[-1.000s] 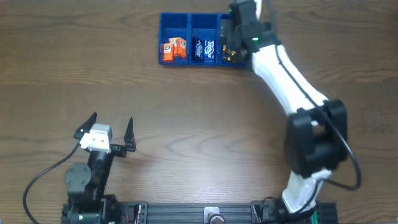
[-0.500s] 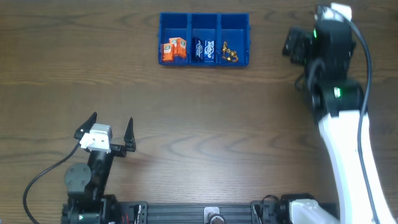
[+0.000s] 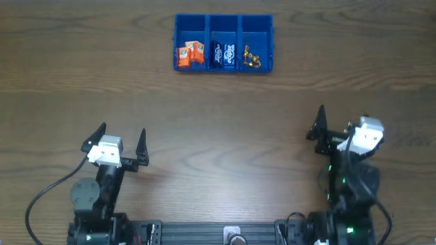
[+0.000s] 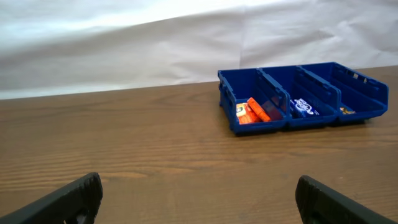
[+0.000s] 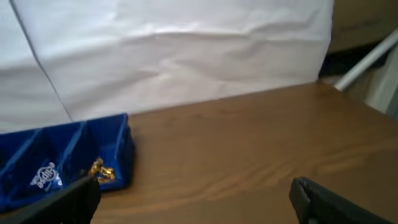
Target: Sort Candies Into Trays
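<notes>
A blue three-compartment tray [image 3: 176,41] lies at the far middle of the table. Its left bin holds orange candies [image 3: 191,54], the middle bin blue candies [image 3: 223,54], the right bin gold candies [image 3: 251,60]. My left gripper [image 3: 122,139] stands open and empty near the front left, far from the tray [image 4: 231,109]. My right gripper [image 3: 343,129] stands open and empty near the front right. The left wrist view shows the orange candies [image 4: 254,112] and blue candies [image 4: 305,107]. Seen from the right wrist, the tray [image 5: 126,155] holds gold candies [image 5: 99,169].
Bare brown wooden table [image 3: 225,136] stretches between the grippers and the tray. White sheeting [image 4: 155,37] hangs behind the table's far edge. A pale bar [image 5: 373,59] leans beyond the table's corner in the right wrist view.
My right arm has pulled back from the tray's right bin, swung out to the right, then risen to the front right. The left arm has stayed still.
</notes>
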